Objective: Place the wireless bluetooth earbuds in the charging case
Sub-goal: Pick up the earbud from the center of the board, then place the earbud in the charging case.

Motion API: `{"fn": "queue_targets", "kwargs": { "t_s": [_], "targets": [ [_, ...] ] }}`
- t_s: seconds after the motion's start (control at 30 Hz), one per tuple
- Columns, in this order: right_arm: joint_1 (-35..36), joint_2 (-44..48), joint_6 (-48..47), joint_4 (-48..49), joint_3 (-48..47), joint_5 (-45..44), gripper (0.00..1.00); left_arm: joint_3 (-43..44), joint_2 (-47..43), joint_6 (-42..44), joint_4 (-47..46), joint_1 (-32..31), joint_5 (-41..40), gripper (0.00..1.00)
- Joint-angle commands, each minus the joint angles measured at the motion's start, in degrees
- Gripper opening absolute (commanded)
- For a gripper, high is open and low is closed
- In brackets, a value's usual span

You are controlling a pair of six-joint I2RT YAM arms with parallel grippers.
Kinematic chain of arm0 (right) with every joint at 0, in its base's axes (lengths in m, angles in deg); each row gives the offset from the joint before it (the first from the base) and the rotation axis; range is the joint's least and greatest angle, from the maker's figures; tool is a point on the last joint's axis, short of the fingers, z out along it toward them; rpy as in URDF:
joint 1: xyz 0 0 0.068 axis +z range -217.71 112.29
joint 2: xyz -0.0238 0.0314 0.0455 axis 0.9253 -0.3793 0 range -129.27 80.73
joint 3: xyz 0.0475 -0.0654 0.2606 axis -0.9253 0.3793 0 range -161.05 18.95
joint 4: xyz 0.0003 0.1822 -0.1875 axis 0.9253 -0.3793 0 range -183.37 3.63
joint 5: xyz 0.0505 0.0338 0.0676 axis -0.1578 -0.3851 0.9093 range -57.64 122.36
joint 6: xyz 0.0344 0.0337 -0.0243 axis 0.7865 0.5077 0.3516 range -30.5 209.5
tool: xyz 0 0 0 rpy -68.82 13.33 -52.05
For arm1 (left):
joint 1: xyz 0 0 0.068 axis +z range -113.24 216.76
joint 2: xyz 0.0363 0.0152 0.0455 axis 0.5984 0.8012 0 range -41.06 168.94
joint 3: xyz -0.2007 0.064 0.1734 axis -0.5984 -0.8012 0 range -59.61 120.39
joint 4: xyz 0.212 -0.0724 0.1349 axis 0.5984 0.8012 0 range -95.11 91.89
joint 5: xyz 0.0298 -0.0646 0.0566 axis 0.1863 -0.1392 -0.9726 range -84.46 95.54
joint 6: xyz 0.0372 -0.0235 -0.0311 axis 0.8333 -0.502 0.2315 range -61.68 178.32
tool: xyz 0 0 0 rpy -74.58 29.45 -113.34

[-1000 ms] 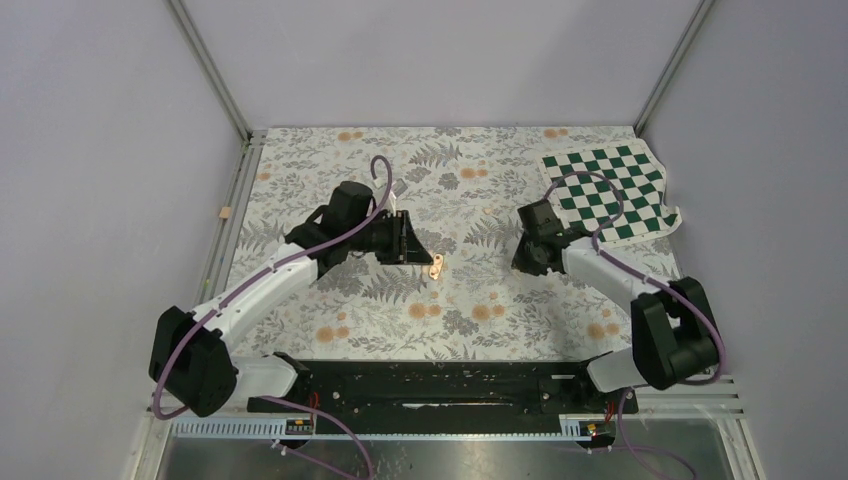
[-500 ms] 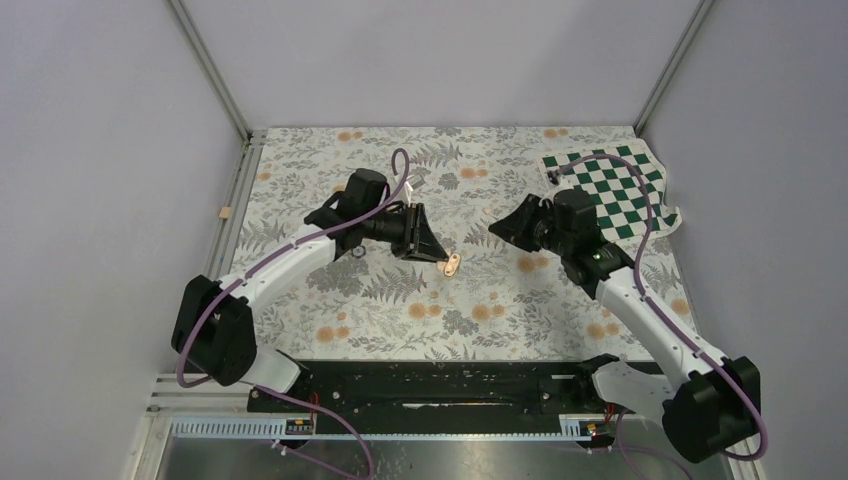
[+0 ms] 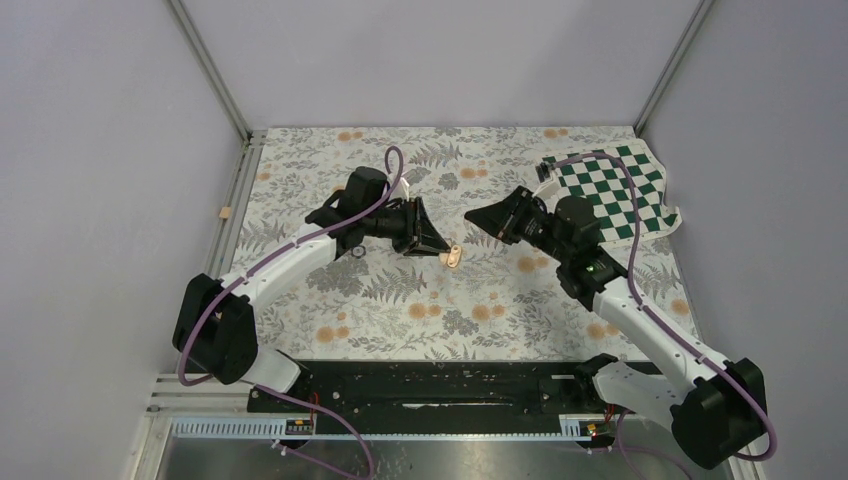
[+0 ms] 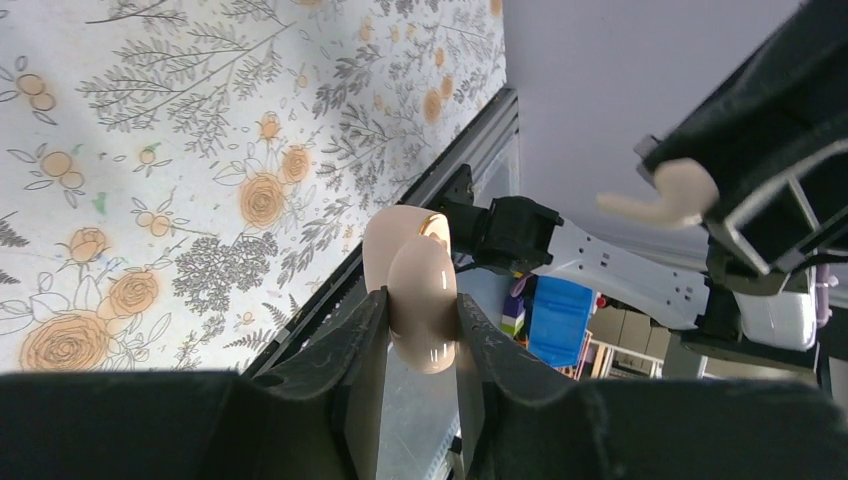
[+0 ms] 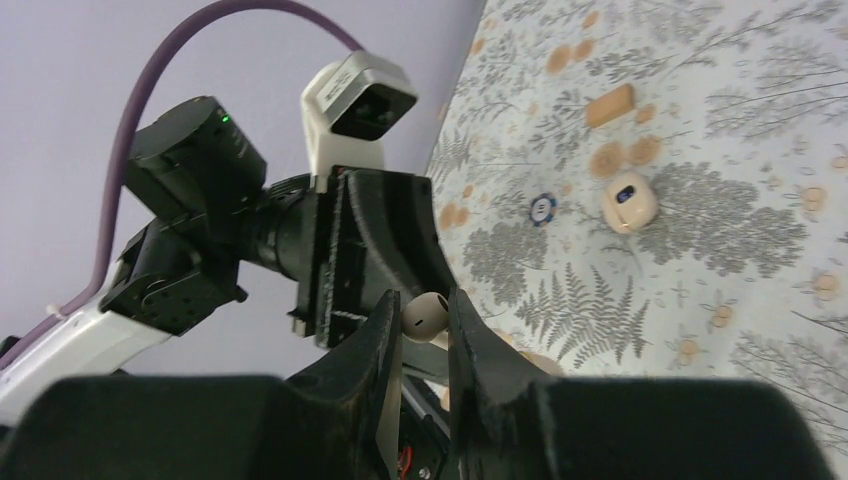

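Observation:
The peach-pink charging case [image 4: 422, 300] is clamped between my left gripper's [image 4: 422, 312] fingers, lid open, held above the floral table. In the top view the case [image 3: 453, 257] sticks out of the left gripper [image 3: 440, 251] near the table's middle. My right gripper [image 5: 425, 320] is shut on one cream earbud [image 5: 424, 312]. In the top view the right gripper [image 3: 474, 215] hovers just right of and beyond the case, a short gap away. The left wrist view shows that earbud [image 4: 672, 192] in the right fingers. A second small peach bud [image 5: 630, 203] lies on the table.
A tan rectangular block [image 5: 610, 105] and a small black ring [image 5: 541, 208] lie on the floral cloth behind the left arm. A green-and-white checkered cloth [image 3: 610, 190] lies at the back right. Metal frame posts and rails edge the table.
My right gripper has risen from the table and swung left towards the left gripper with the earbud in it. My left gripper has shifted the case slightly to the right.

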State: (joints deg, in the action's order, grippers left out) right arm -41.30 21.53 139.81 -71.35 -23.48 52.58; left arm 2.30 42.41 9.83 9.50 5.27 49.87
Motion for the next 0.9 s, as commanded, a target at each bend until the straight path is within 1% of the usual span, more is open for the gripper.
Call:
{"fn": "queue_targets", "kwargs": {
  "t_s": [0.0, 0.33, 0.43, 0.67, 0.87],
  "targets": [
    [1.86, -1.16, 2.54, 8.30, 0.85, 1.64, 0.14, 2.57, -2.49, -1.57, 0.57, 0.29, -5.04, 0.15],
    [3.28, -3.32, 1.74, 9.97, 3.06, 2.23, 0.13, 1.21, -3.02, -5.65, -2.35, 0.64, -5.48, 0.16],
    [3.78, -4.58, 2.35, 12.64, 4.48, 2.29, 0.13, 0.83, -2.95, -7.04, -3.72, 0.87, -5.16, 0.16],
    [4.73, -6.45, 2.38, 15.20, 4.84, 1.76, 0.13, 0.58, -3.02, -7.67, -4.10, 0.82, -4.99, 0.16],
    [4.87, -6.39, 1.59, 15.25, 5.10, 0.47, 0.13, 0.24, -2.99, -7.93, -4.34, 0.95, -4.57, 0.15]
  ]
}}
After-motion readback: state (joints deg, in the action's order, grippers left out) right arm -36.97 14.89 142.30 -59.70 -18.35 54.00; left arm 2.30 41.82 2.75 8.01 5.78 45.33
